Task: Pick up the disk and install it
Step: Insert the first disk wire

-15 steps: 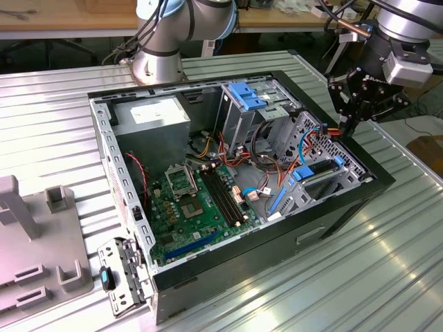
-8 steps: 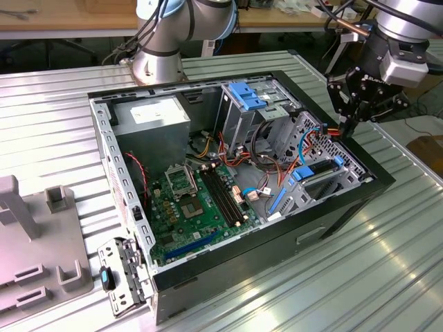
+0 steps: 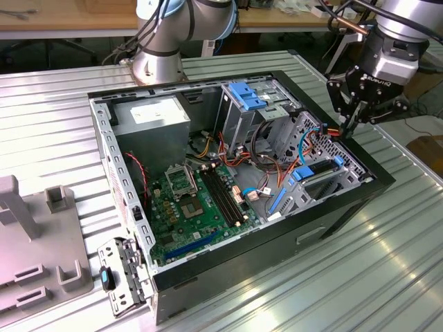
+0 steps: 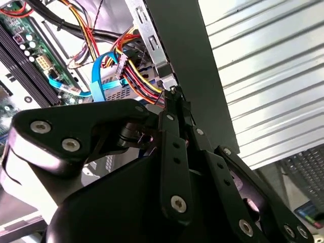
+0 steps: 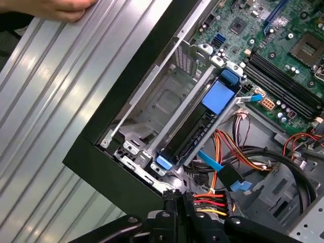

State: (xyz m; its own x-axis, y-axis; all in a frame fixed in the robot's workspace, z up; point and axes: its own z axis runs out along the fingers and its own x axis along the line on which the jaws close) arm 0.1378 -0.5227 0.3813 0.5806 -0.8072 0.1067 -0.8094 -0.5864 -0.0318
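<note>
The disk (image 5: pixel 218 96) stands on edge in the drive bay at the front corner of the open computer case (image 3: pixel 263 242). Its blue carrier tab and clip face up. In the exterior view it shows as a blue-clipped slot (image 3: pixel 315 171). In the second wrist view a patch of white label (image 4: pixel 115 91) shows behind a blue ribbon cable. My gripper (image 3: pixel 349 126) hangs just above the case's edge on the exterior view's right, beside the bay. Its fingers are shut, in both wrist views (image 4: pixel 174 92) (image 5: pixel 174 194), on a bundle of red and yellow wires.
Another blue carrier (image 3: pixel 246 93) sits atop the rear drive cage. The motherboard (image 3: pixel 194 200) and power supply (image 3: pixel 149 117) fill the case floor. Loose cables (image 5: pixel 228 152) cross beside the bay. A person's hand (image 5: pixel 61 7) rests on the ribbed table. A grey fixture (image 3: pixel 28 242) stands at the exterior view's left.
</note>
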